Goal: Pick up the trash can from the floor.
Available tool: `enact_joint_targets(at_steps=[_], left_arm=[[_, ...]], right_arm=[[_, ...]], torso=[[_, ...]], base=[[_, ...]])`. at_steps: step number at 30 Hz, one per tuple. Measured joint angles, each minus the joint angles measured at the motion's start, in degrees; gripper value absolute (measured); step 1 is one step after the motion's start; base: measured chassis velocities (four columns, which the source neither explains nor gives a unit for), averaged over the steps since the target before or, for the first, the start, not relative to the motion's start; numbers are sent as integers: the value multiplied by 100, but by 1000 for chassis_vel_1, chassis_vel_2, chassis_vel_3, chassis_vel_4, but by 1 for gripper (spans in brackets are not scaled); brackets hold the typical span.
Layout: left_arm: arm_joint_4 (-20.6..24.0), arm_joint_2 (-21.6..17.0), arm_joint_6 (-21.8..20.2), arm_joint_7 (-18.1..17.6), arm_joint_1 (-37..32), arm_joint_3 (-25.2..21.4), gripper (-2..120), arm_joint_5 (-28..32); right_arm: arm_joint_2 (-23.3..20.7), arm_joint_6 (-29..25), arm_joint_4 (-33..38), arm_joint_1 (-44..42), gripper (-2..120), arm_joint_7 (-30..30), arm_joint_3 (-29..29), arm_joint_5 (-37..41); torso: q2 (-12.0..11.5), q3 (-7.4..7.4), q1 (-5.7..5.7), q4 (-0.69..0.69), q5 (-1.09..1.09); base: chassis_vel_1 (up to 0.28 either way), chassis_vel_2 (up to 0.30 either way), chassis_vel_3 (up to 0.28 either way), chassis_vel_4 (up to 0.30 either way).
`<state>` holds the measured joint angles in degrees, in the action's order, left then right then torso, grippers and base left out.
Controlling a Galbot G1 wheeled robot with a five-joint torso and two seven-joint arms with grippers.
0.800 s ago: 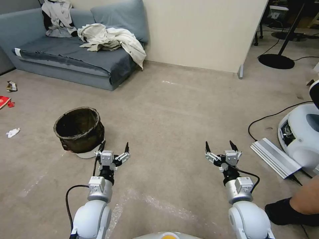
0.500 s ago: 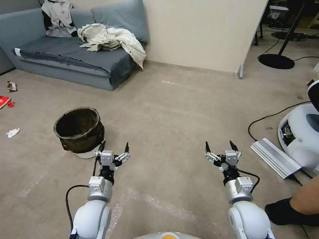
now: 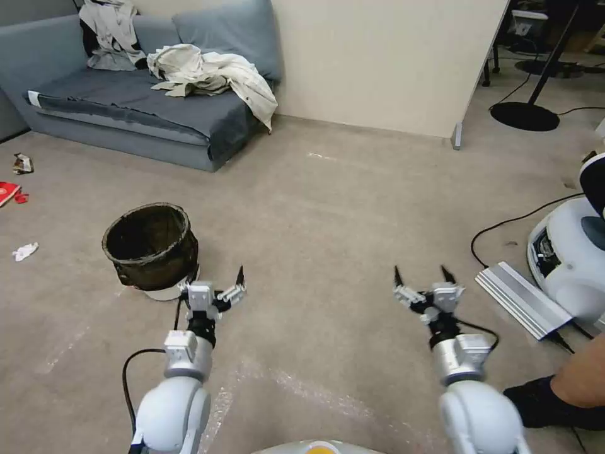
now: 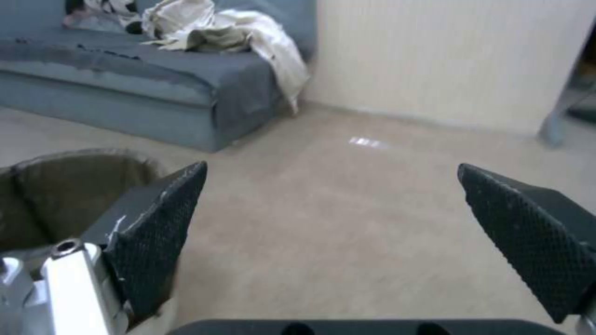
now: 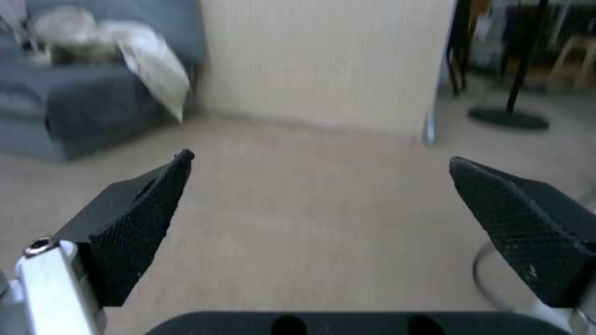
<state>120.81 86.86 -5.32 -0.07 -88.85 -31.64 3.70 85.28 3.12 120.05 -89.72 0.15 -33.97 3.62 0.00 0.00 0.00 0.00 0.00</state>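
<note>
The trash can (image 3: 150, 251) is standing upright on the floor (image 3: 328, 208), to the robot's front left. The left end effector (image 3: 214, 282) is being held just beside its near right side, fingers spread apart, nothing gripped. The right end effector (image 3: 422, 278) is being held well apart to the right, fingers likewise spread. A grey sofa (image 3: 135, 101) is sitting beyond the can.
</note>
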Motion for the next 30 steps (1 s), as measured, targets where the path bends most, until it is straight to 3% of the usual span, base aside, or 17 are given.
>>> enact_joint_targets(at_steps=[2,4,5,6,7,8,9,10,11,12,14,17,18,21,30], left_arm=[[527,86,-476,-11,-8,-19,100,331],[698,106,-485,-7,-8,-15,99,342],[700,61,-321,-13,-7,-40,99,226],[700,61,-321,-13,-7,-40,99,226],[701,27,-353,-8,-53,-75,100,215],[875,-20,-563,-8,-123,-199,100,335],[1208,-90,-781,-12,-278,-427,100,517],[1208,-90,-781,-12,-278,-427,100,517],[1215,-85,-789,3,-339,-463,100,575],[1188,-63,-762,6,-358,-471,100,593],[1133,-16,-739,20,-384,-452,100,598],[1110,15,-736,21,-398,-445,100,597],[1103,27,-737,21,-406,-435,100,592],[1101,36,-737,20,-422,-438,100,581],[1074,65,-714,2,-478,-441,100,549]], right_arm=[[-28,80,343,-33,100,15,-115,102],[-19,41,302,-18,100,2,-60,66],[-25,64,300,-29,100,1,-76,96],[-25,64,300,-29,100,1,-76,96],[-76,138,461,-49,100,1,-161,260],[-142,215,634,-72,100,1,-257,457],[-270,378,940,-127,100,0,-429,841],[-270,378,940,-127,100,0,-429,841],[-300,318,1056,-110,100,-1,-440,739],[-337,287,1015,-115,100,-10,-434,775],[-537,257,1140,-144,100,-27,-584,1131],[-727,241,1247,-181,100,-48,-726,1494],[-818,103,1235,-184,100,-72,-766,1605],[-879,-26,1167,-183,100,-80,-776,1690],[-899,-166,999,-145,100,-116,-746,1732]], torso=[[0,0,0,-4,-6],[0,0,-1,2,-1],[0,0,0,-2,14],[0,0,0,-2,14],[0,0,0,2,-7],[0,0,0,-4,-11],[0,0,0,3,14],[0,0,0,3,14],[0,0,-1,2,-14],[0,1,0,-2,15],[0,0,0,-1,-9],[0,0,-1,-1,4],[0,0,0,-1,-7],[0,0,0,0,5],[0,0,0,-1,1]], base=[[0,0,0,0],[0,0,0,0],[0,0,0,0],[0,0,0,0],[0,0,0,0],[0,0,0,0],[0,0,0,0],[0,0,0,0],[0,0,0,0],[0,0,0,0],[0,0,0,0],[0,0,0,0],[0,0,0,0],[0,0,0,0],[0,0,0,0]])
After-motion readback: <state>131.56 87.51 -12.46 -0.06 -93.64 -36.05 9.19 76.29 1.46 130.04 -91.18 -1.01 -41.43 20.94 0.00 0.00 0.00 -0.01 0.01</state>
